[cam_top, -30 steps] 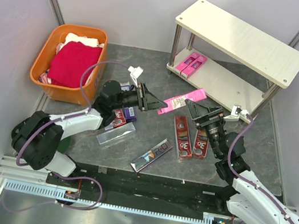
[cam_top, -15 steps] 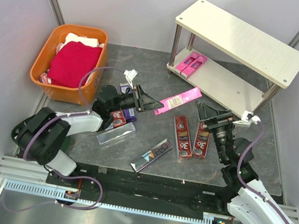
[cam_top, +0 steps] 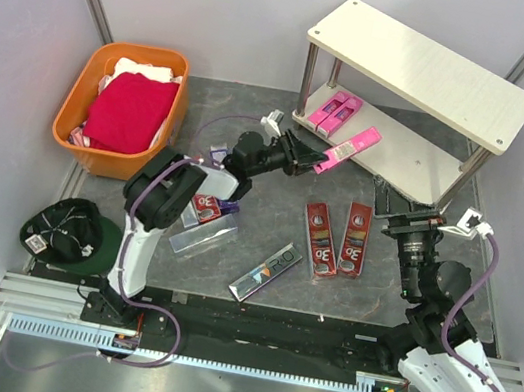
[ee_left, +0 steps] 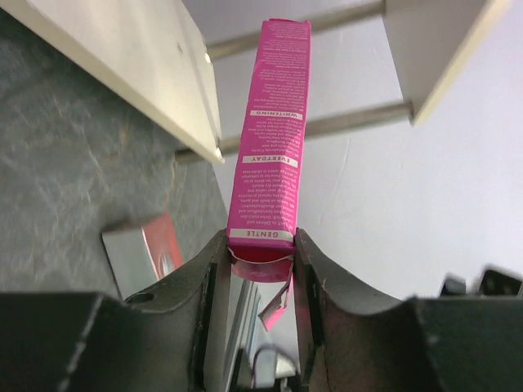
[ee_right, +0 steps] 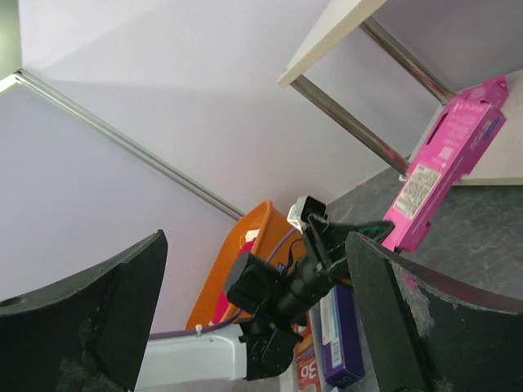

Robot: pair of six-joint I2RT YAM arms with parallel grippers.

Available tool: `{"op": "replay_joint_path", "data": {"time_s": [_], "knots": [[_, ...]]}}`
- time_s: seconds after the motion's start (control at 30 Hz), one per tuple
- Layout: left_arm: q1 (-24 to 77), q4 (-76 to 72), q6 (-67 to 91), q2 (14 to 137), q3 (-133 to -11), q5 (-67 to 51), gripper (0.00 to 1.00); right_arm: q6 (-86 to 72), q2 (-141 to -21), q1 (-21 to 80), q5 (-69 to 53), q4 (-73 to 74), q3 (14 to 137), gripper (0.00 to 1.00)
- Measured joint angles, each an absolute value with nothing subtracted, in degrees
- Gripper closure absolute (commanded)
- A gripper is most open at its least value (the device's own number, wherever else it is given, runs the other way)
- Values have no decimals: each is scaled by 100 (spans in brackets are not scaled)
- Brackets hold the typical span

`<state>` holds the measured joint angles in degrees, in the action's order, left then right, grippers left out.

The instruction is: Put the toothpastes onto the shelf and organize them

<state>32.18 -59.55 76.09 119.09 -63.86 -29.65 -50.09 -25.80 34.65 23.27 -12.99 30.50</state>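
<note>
Pink is on the move! The bright pink slim cardboard toothpaste carton [cam_top: 350, 148], which a second ago hung over the middle of the grey table between the two arms, has been carried down and away to the pale cream two-tier wooden shelf [cam_top: 435, 76]. The left gripper [cam_top: 312, 154] has stretched right out, jaws clamped on the carton's near end. The right gripper [cam_top: 392, 197] has pulled back toward the shelf's front leg and stands wide apart, holding nothing. So the carrying is nearly over, and what's left for this carton looks like the set-down.

The carton's long axis runs from the left gripper diagonally up and right. Its free end points in under the top board and reaches over the front edge of the lower board, just beside the two pink cartons [cam_top: 332, 113] already lying there. Whether it touches the board, I can't tell. It's nearly parallel to those two, so I'd say it needs little turn to line up. Several cartons lie on the table, among them two dark red ones [cam_top: 336, 238].
</note>
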Motion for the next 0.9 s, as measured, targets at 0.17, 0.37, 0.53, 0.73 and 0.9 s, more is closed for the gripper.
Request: {"op": "replay_joint_path", "data": {"time_s": [0.17,0.37,0.53,0.73,0.9], "knots": [[3450,-5494,7994,12901,-7699,-2193,98,-4856,-2600,3465,2349,-1068,3061,2],[3573,-4506,8169,13876,-9391,-1623,98,-4755,-2591,3465,2346,-919,3148,2],[3583,-3634,8256,14243,-10245,-1197,98,-4663,-2556,3465,2346,-797,3203,2],[3533,-3135,8460,14562,-10674,-937,97,-4619,-2506,3465,2349,-729,3221,2],[3487,-3046,8630,14709,-10746,-869,91,-4619,-2502,3465,2346,-635,3232,2]]}}
